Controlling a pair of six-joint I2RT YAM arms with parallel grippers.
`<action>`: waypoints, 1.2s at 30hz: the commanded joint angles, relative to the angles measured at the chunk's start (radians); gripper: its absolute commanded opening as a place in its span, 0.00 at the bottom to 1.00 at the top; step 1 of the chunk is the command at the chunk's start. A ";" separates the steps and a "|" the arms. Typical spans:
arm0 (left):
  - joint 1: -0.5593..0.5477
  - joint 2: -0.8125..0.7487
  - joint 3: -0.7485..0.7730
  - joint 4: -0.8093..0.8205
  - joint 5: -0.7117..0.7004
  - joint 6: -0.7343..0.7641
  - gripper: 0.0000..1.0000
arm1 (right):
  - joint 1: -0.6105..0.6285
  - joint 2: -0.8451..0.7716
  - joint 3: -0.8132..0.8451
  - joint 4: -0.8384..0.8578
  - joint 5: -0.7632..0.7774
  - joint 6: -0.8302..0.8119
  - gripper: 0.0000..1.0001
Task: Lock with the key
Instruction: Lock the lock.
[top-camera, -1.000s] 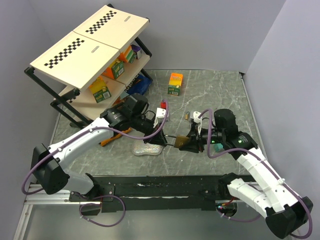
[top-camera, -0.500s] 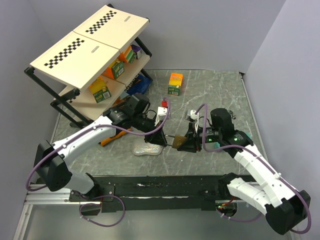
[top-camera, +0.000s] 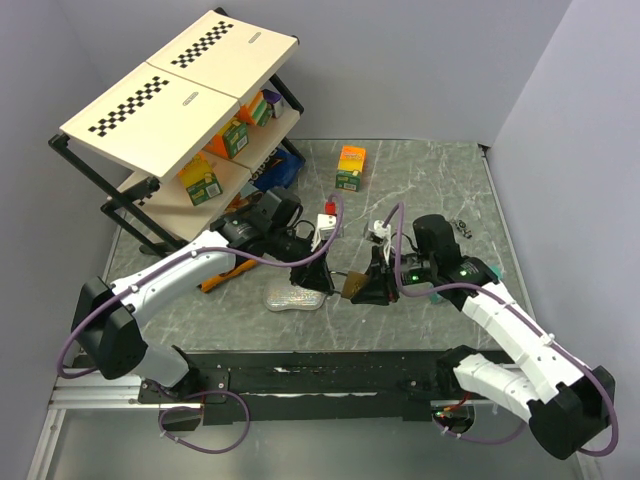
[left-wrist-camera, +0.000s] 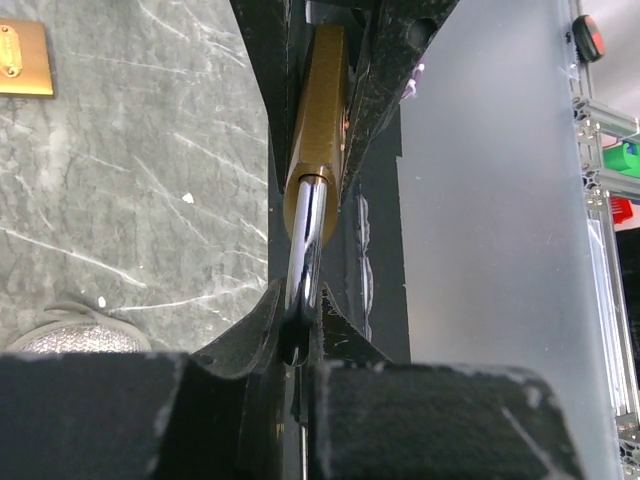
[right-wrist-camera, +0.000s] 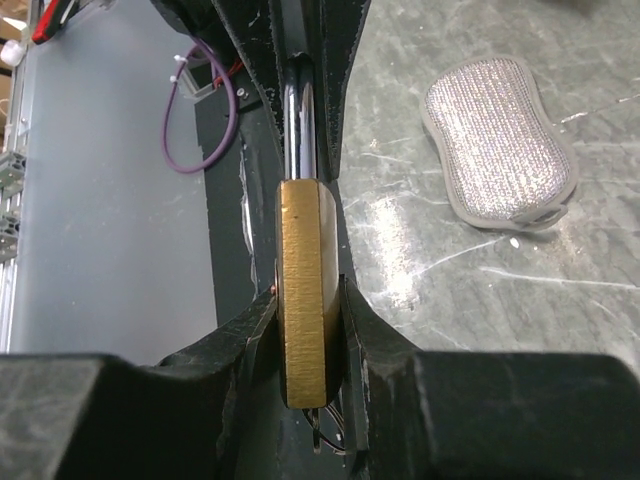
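Observation:
A brass padlock (top-camera: 352, 285) hangs above the table between my two grippers. My right gripper (right-wrist-camera: 308, 300) is shut on its brass body (right-wrist-camera: 300, 280), both pads pressed flat against its sides. My left gripper (left-wrist-camera: 303, 300) is shut on the steel shackle (left-wrist-camera: 308, 240), and the brass body (left-wrist-camera: 318, 120) points away from it. In the top view the left gripper (top-camera: 322, 280) and the right gripper (top-camera: 368, 287) face each other. A thin wire ring with a slim metal stub (right-wrist-camera: 331, 441), apparently the key, shows under the lock's bottom end.
A silver mesh pad (top-camera: 295, 298) lies just left of the lock. A tilted shelf rack (top-camera: 180, 110) with small boxes stands at the back left. An orange-green box (top-camera: 350, 167) sits at the back centre. A small dark metal item (top-camera: 459, 226) lies by the right arm.
The right gripper and the padlock have shifted slightly left, the right arm reaching further in. Both grips are unchanged.

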 joint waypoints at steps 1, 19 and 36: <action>-0.046 0.005 0.030 0.330 0.147 -0.041 0.01 | 0.055 -0.025 0.086 0.299 -0.107 -0.054 0.00; 0.118 -0.084 0.049 -0.003 0.123 0.210 0.01 | -0.233 -0.082 0.226 -0.259 -0.142 -0.330 0.64; 0.083 -0.113 0.049 -0.035 0.115 0.230 0.01 | -0.229 0.031 0.236 -0.333 -0.187 -0.422 0.47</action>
